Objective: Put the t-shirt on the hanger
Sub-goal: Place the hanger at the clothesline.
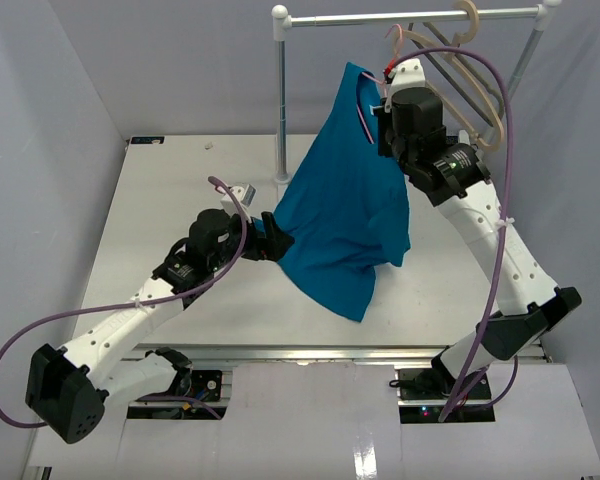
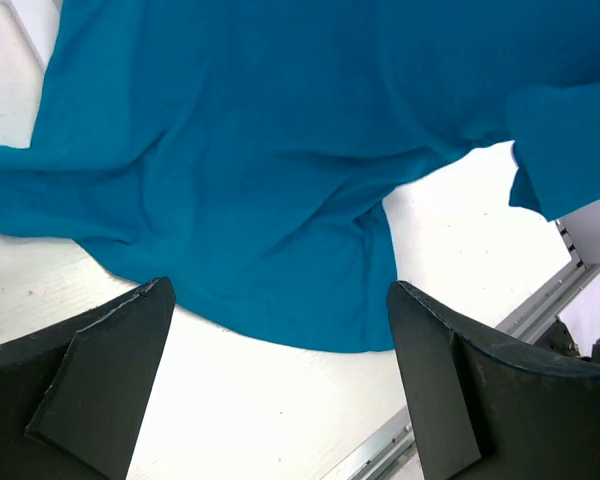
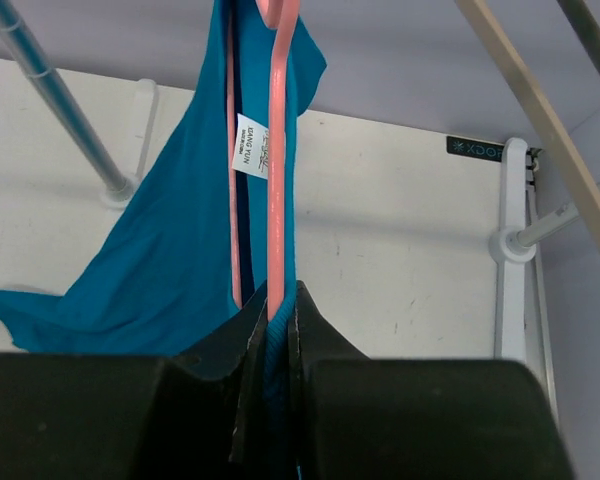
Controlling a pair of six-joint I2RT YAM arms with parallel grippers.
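Hanging by its neck, 1 teal-blue short-sleeved cloth t-shirt (image 1: 345, 210) is the only garment in view, and 1 thin pink clothes hanger (image 3: 278, 150) sits inside its collar. 1 small white neck label (image 3: 250, 146) shows beside the pink bar. There are 2 arms, each with 1 hand.

The right hand (image 3: 272, 312) is pinched tight on the pink hanger, with teal cloth caught between its fingers as well. It holds both high up, close under 1 silver metal rail (image 1: 400, 17). Thicker beige hangers (image 1: 468, 18) hook over that rail to the right; I cannot tell their exact count.

The t-shirt's long axis runs from the collar, up near the rail at the far side, down to the hem, which points toward the near edge. Its lower part drapes onto the white counter (image 1: 160, 200). In the right wrist view the hanger's bar runs straight up from the fingers.

The left hand (image 2: 280, 290) is spread wide, well above the counter at the left edge of the t-shirt, with the hem lying just beyond its 2 fingers (image 2: 100, 390) and nothing gripped.
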